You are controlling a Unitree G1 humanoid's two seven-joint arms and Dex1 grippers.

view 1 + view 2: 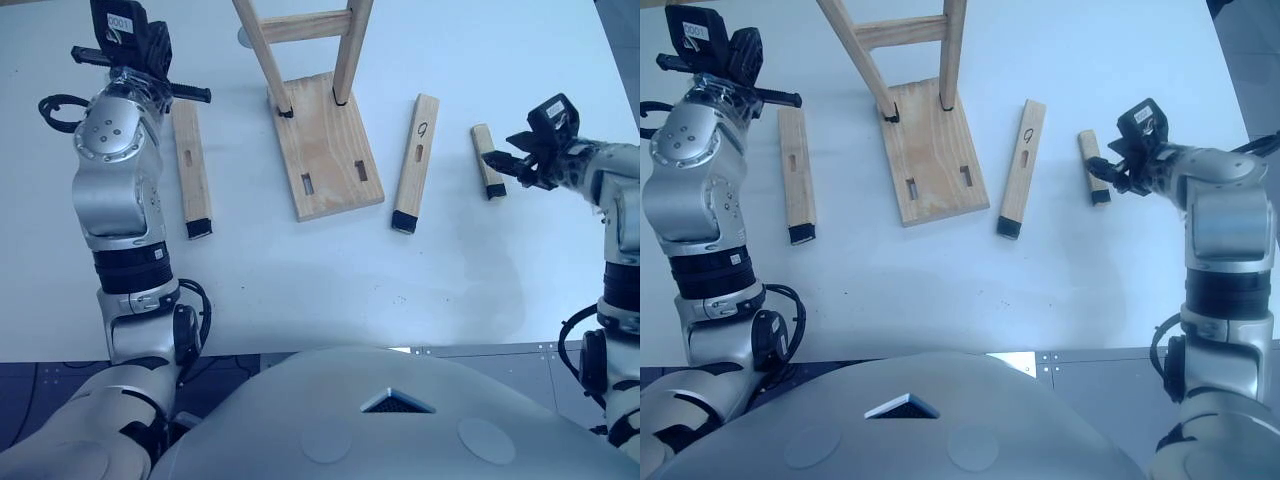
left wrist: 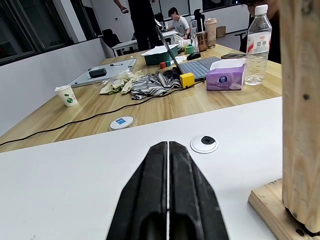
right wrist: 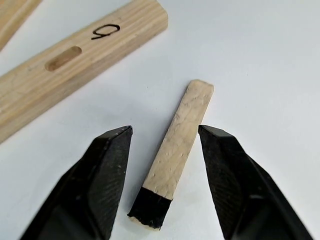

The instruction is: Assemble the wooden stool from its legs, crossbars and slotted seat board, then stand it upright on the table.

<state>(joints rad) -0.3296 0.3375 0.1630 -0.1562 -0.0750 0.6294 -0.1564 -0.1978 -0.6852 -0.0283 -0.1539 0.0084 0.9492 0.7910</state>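
Observation:
The slotted seat board (image 1: pixel 338 170) lies flat at the table's back middle. Two legs (image 1: pixel 262 50) stand in its far slots, joined by a crossbar (image 1: pixel 305 26). One loose leg (image 1: pixel 190 165) lies left of the board, another loose leg (image 1: pixel 415 162) right of it. Farther right lies a short crossbar (image 1: pixel 487 158) with a black end. My right gripper (image 3: pixel 165 131) is open, its fingers (image 3: pixel 102 175) on either side of the short crossbar (image 3: pixel 178 145) just above the table. My left gripper (image 2: pixel 168 146) is shut and empty, held above the far end of the left loose leg, pointing toward the table's far edge.
The white table (image 1: pixel 300 280) has free room in front of the parts. A round cable grommet (image 2: pixel 204 144) sits near its far edge behind the board. Beyond stands a wooden desk (image 2: pixel 150 105) with a bottle, a tissue box and clutter.

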